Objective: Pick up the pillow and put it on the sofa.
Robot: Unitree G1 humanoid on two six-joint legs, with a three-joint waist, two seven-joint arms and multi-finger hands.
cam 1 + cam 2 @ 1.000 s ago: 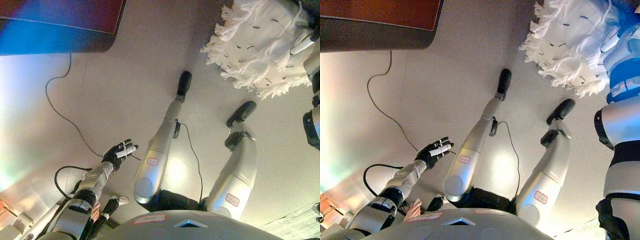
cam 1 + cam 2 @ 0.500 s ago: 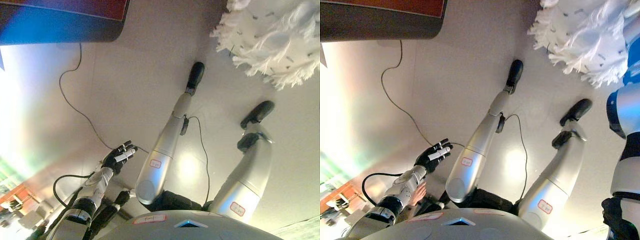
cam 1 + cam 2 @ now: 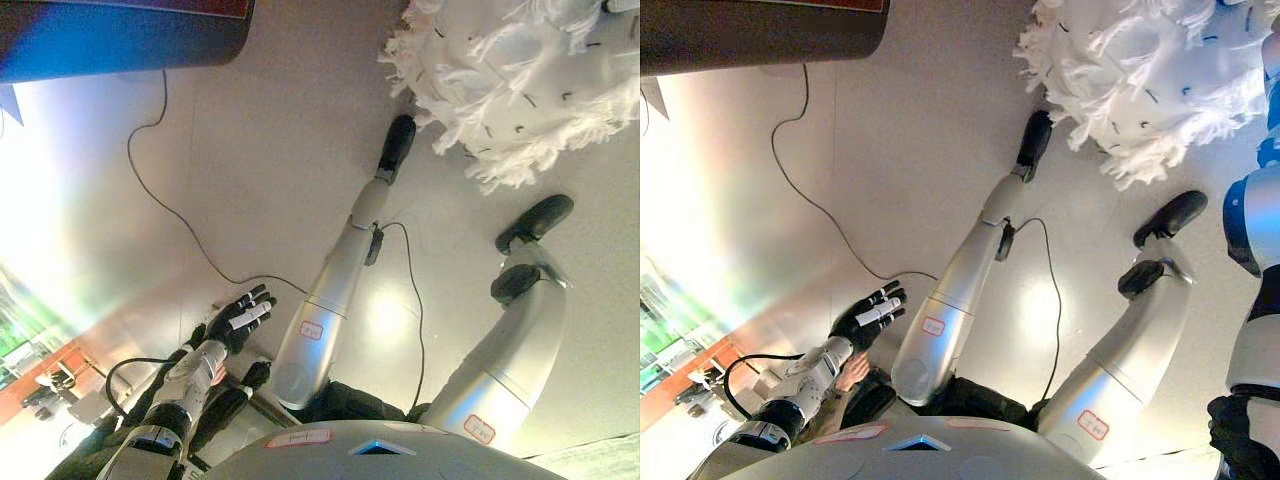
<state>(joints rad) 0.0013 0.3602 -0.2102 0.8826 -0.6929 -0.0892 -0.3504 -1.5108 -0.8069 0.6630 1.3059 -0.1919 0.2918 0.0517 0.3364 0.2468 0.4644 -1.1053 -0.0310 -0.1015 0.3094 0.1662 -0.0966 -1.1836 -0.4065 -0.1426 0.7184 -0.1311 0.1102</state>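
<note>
A white pillow [image 3: 505, 75] with shaggy fringe hangs above the floor at the upper right. My right arm [image 3: 1252, 215] rises along the right edge up to the pillow, and its hand is mostly out of view at the top edge. The left hand [image 3: 238, 318] is at the lower left, held out over the floor, open with fingers spread and nothing in it. The dark sofa [image 3: 120, 40] shows as an edge along the upper left, far from the pillow.
A pale smooth floor [image 3: 260, 170] fills the middle of the view. A person in dark clothes [image 3: 872, 398] crouches at the lower left, a hand [image 3: 851, 372] close beside my left forearm. Reddish furniture [image 3: 40, 378] shows at the far lower left.
The whole view has shifted. The pillow now sits further left in the picture. The left hand keeps its spread pose. The person shows more beside the left arm.
</note>
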